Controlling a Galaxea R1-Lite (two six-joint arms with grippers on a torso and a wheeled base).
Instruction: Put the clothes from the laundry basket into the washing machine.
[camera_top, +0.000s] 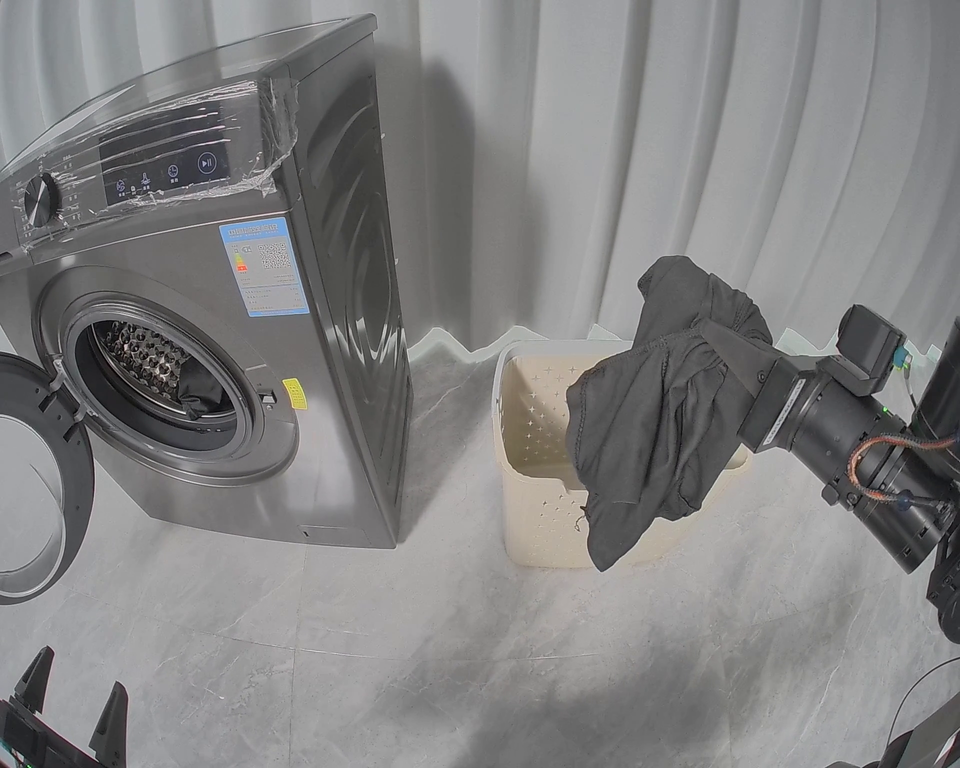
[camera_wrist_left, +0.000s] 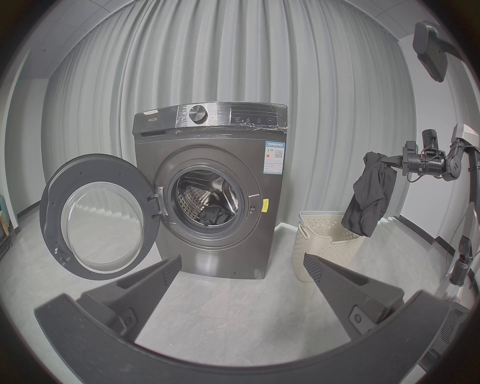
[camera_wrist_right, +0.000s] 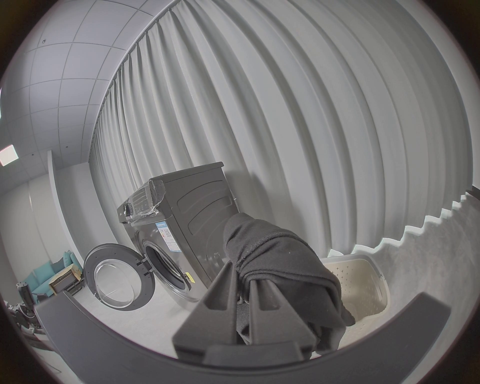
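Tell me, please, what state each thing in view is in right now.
Washing machine door: open, swung wide.
Drum: holds a dark garment.
Laundry basket: upright on the floor, visible part of the inside bare.
Black garment: held up, hanging over the basket.
Right gripper: fingers shut on the black garment.
Left gripper: fingers open, empty.

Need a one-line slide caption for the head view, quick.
Right gripper holds a dark garment above the cream laundry basket; washing machine door hangs open, another dark item already in the drum.
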